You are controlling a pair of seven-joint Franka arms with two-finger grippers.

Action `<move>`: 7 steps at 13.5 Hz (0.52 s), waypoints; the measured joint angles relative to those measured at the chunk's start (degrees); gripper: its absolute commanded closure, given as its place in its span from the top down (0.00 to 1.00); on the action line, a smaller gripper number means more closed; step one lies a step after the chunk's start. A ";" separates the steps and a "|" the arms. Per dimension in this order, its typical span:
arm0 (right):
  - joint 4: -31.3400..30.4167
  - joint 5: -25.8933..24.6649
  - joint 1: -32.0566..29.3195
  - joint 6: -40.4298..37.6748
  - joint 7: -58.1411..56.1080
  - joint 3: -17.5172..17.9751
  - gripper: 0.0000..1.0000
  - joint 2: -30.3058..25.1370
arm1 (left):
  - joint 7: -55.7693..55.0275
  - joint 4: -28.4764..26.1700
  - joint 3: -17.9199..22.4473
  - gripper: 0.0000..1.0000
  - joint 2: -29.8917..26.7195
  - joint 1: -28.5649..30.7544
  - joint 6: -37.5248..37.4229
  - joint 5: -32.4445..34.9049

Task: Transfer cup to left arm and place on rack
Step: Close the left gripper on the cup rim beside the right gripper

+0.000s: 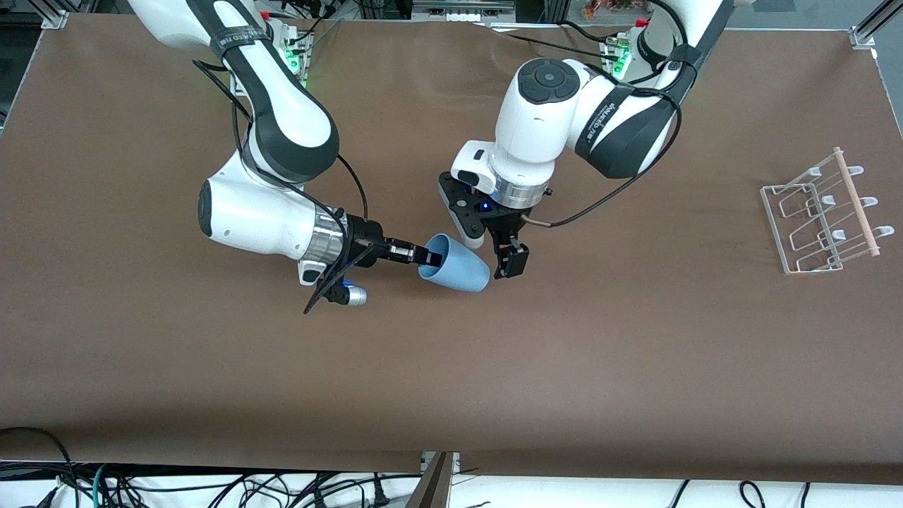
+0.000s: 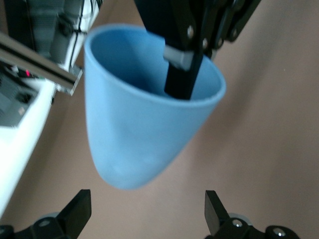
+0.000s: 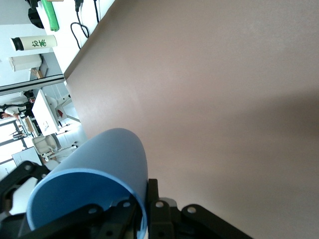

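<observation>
Small light-blue plastic cup [image 1: 455,264], tipped sideways, at centre frame, held in the air by its rim. White wire rack [image 1: 825,215] with wooden rod, at right edge.

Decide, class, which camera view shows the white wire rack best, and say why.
The front view. It alone shows the rack, whole, standing on the table toward the left arm's end, its wooden rod along one side. The left wrist view is filled by the cup, and the right wrist view shows cup and bare table; neither includes the rack.
</observation>
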 measured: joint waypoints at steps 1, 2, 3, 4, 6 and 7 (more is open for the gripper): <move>0.00 0.00 0.05 0.00 0.00 0.00 0.00 0.00 | 0.92 -0.12 -0.01 1.00 0.01 -0.01 1.07 0.00; 0.00 0.00 0.08 -0.02 0.00 0.01 0.00 0.00 | 1.96 -0.22 -0.03 1.00 0.02 -0.05 2.15 0.00; 0.00 0.00 0.12 -0.03 0.00 0.02 0.00 0.00 | 3.46 -0.31 -0.02 1.00 0.05 -0.03 3.26 0.00; 0.02 0.00 0.15 -0.03 0.00 0.06 0.00 0.00 | 5.14 -0.43 0.01 1.00 0.22 0.05 4.58 0.00; 0.07 0.00 0.18 -0.11 0.00 0.42 0.00 0.00 | 7.97 -0.53 0.06 1.00 1.08 0.56 7.20 0.00; 0.12 0.00 0.20 -0.07 0.00 0.61 0.00 0.00 | 8.67 -0.56 0.08 1.00 1.60 0.75 8.04 0.00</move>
